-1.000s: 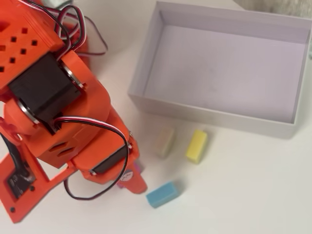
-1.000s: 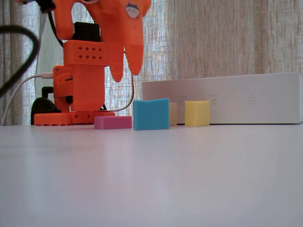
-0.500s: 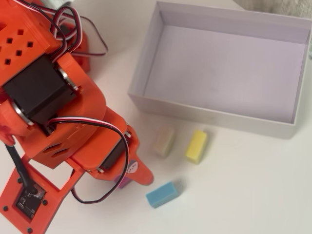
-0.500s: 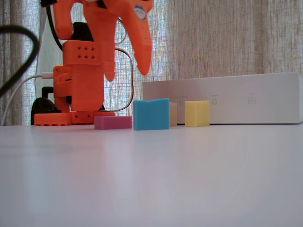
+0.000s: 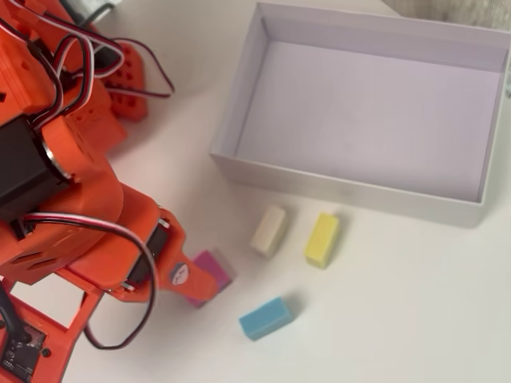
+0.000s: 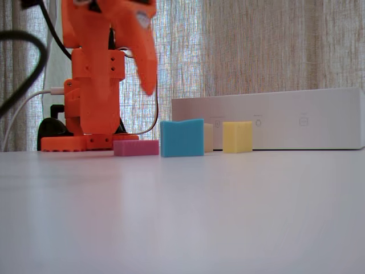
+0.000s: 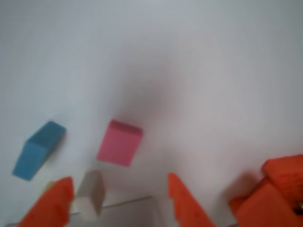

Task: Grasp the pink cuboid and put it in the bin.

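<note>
- Orange printed claw (image 7: 120, 194) hangs above the worktop (image 6: 228, 217) with its two tapered fingers spread wide; nothing sits between them and they touch nothing. In the wrist view one fingertip (image 7: 61, 189) shows at lower left and the other at lower centre.
- In the fixed view the claw (image 6: 128, 74) is raised well clear of the blocks, its tips pointing down over the pink cuboid (image 6: 136, 148).
- Seen by the wrist camera, the pink cuboid (image 7: 120, 142) lies flat on the white worktop, apart from the fingers and further out than the gap between them. Its top face is squarish, turned a little askew to the picture edges, so no clear long axis shows.
- From overhead the pink cuboid (image 5: 214, 271) is partly hidden under the arm; it lies left of the blue block (image 5: 265, 317) and well short of the bin (image 5: 231, 136).
- A cream block (image 5: 268, 230) and a yellow block (image 5: 322, 238) lie side by side, near the bin's front wall, both with long axes pointing roughly toward that wall.
- Blue block (image 7: 38, 150) lies left of the pink one in the wrist view, not touching it.
</note>
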`<action>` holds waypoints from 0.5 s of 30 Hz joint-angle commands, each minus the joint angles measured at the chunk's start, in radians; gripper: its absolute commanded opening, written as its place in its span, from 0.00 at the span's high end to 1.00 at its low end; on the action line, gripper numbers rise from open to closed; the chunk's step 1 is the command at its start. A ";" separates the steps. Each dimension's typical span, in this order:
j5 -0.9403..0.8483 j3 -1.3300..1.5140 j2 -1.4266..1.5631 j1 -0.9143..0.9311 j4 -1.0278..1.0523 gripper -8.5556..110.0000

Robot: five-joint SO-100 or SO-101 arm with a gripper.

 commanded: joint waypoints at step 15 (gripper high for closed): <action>0.003 0.207 0.084 -0.058 -0.198 0.72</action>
